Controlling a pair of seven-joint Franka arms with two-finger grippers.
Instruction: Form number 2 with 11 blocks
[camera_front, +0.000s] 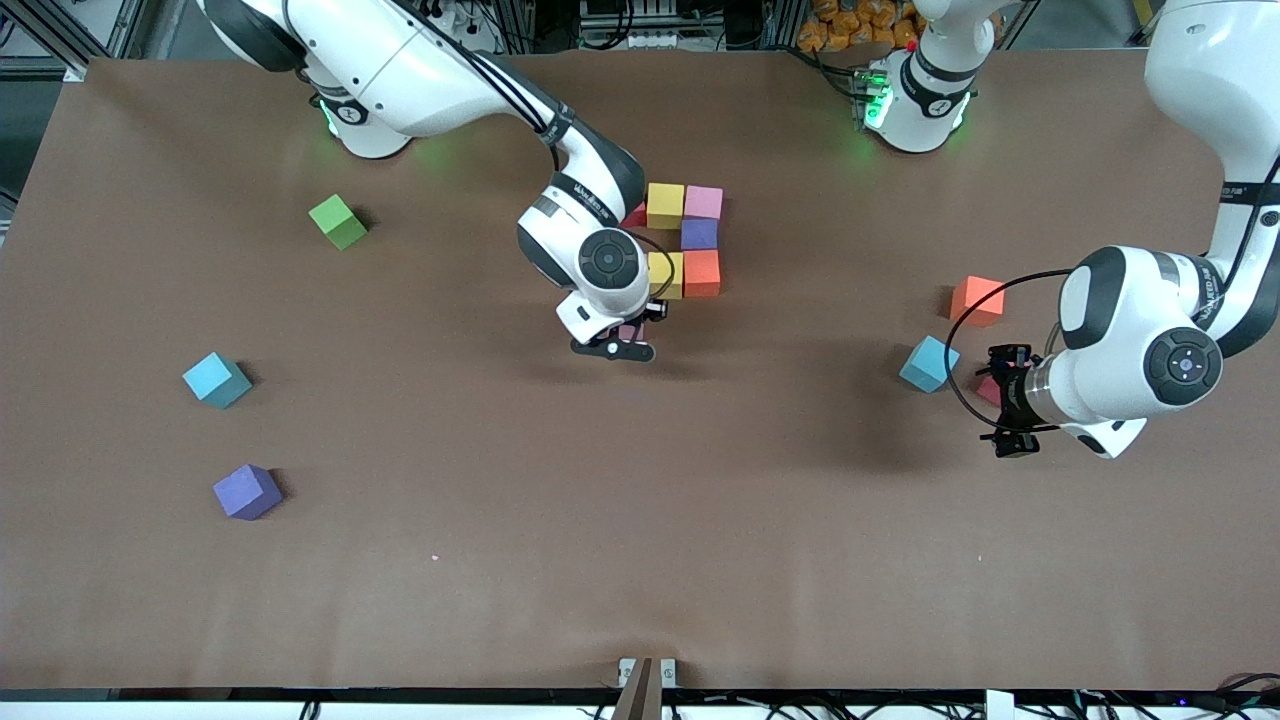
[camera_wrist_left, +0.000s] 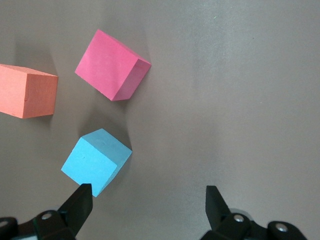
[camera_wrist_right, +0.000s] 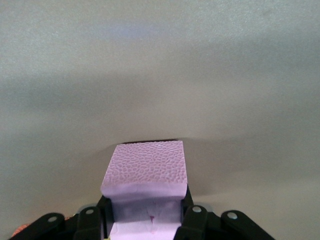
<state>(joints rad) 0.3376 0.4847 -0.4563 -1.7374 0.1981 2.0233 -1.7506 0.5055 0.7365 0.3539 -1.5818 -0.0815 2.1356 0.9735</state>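
Several blocks sit together mid-table: a yellow block (camera_front: 665, 205), a pink block (camera_front: 703, 202), a purple block (camera_front: 699, 233), a second yellow block (camera_front: 668, 275) and an orange block (camera_front: 701, 272). A red block (camera_front: 636, 215) is half hidden by the right arm. My right gripper (camera_front: 622, 338) (camera_wrist_right: 146, 207) is shut on a pale pink block (camera_wrist_right: 145, 172), low over the table beside the second yellow block. My left gripper (camera_front: 1002, 400) (camera_wrist_left: 148, 200) is open with only bare table between its fingers. It hovers beside a light blue block (camera_front: 928, 363) (camera_wrist_left: 96, 161), a pink block (camera_wrist_left: 112, 65) and an orange block (camera_front: 976, 300) (camera_wrist_left: 27, 91).
Toward the right arm's end lie a green cube (camera_front: 338, 221), another light blue block (camera_front: 217, 380) and another purple block (camera_front: 247, 491), well apart from each other. A small bracket (camera_front: 646, 680) stands at the table edge nearest the camera.
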